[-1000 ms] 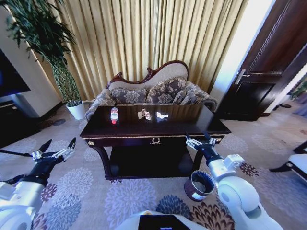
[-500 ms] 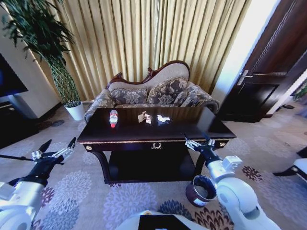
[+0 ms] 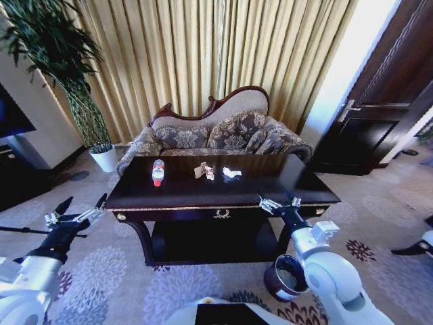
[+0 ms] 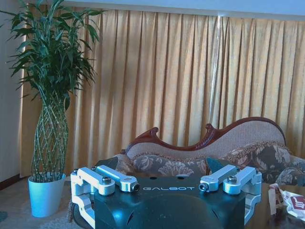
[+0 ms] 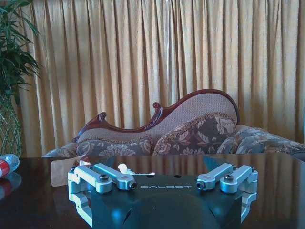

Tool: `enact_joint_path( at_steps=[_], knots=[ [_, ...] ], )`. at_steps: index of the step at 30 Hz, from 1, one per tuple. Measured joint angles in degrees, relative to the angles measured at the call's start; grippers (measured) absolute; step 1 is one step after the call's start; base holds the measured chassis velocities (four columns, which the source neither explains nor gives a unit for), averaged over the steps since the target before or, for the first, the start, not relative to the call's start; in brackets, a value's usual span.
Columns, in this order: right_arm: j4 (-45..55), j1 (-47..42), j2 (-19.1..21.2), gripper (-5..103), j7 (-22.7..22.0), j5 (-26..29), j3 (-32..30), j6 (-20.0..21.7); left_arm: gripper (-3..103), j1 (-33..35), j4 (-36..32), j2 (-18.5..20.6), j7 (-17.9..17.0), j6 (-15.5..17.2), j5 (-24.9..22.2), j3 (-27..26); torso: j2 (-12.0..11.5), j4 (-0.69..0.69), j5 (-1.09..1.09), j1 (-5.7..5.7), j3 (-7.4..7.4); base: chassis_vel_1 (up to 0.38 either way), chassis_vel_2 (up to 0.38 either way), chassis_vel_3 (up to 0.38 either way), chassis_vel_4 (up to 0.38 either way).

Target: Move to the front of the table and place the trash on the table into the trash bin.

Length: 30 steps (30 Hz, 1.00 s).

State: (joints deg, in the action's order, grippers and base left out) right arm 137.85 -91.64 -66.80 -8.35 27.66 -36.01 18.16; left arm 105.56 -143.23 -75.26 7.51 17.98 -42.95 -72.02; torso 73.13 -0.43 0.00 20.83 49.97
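Observation:
The dark glossy table (image 3: 277, 184) with gold trim stands just ahead of me. On its top lie the trash items: a clear bottle with a red label (image 3: 157, 172), a small tan-and-white carton (image 3: 203, 170) and crumpled white paper (image 3: 231, 173). The round dark trash bin (image 3: 287, 277) sits on the carpet by the table's right front leg, under my right arm. My right gripper (image 3: 279, 204) is open at the table's front edge. My left gripper (image 3: 82, 206) is open over the carpet, left of the table. The right wrist view shows the bottle (image 5: 6, 165) and the carton (image 5: 61, 171) beyond the right gripper (image 5: 164, 182).
A patterned sofa (image 3: 216, 132) stands behind the table before gold curtains. A tall plant in a white pot (image 3: 105, 157) is at the back left, and a dark door (image 3: 379, 115) at the right. Floral carpet surrounds the table.
The whole view has shifted: the table and bin sit closer and lower in the picture, so the camera has moved forward. Both arms hold the same pose, grippers still open.

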Motion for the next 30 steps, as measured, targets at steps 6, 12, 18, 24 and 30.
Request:
enact_joint_path(
  at_steps=[6, 12, 18, 24, 30],
  knots=[
    [-0.02, 0.02, -0.04, 100, 0.09, -0.05, 0.03, 0.0, 100, 0.0, 0.0, 0.01, 0.03, -0.04, -0.04, -0.05, 0.0, 0.0, 0.0, 0.0, 0.0, -0.086, 0.084, 0.082, -0.08],
    [-0.02, 0.02, -0.05, 100, 0.11, -0.04, 0.06, 0.0, 100, -0.02, 0.0, -0.06, 0.07, -0.05, -0.07, 0.03, 0.0, 0.0, 0.0, 0.0, 0.0, -0.097, 0.092, 0.092, -0.091],
    [-0.16, 0.33, 0.27, 100, 0.13, -0.96, 0.16, 0.01, 100, -0.03, 0.0, -0.01, 0.06, -0.1, -0.11, -0.02, 0.0, 0.0, 0.0, 0.0, 0.0, -0.084, 0.091, 0.081, -0.092],
    [-1.08, 3.29, 3.46, 100, 0.3, 1.58, 1.49, 2.53, 100, 0.13, 0.0, -0.02, 0.07, -0.2, -0.12, -0.2, -0.01, -0.01, 0.0, 0.02, 0.0, -0.048, 0.056, 0.044, -0.063],
    [-6.19, 9.5, 8.57, 100, 0.17, 5.45, 5.83, 3.92, 100, 1.4, 0.0, -0.64, 0.51, -1.68, -0.86, -1.39, 0.01, 0.0, 0.01, -0.01, 0.0, 0.0, 0.0, 0.0, 0.0]
  ],
)
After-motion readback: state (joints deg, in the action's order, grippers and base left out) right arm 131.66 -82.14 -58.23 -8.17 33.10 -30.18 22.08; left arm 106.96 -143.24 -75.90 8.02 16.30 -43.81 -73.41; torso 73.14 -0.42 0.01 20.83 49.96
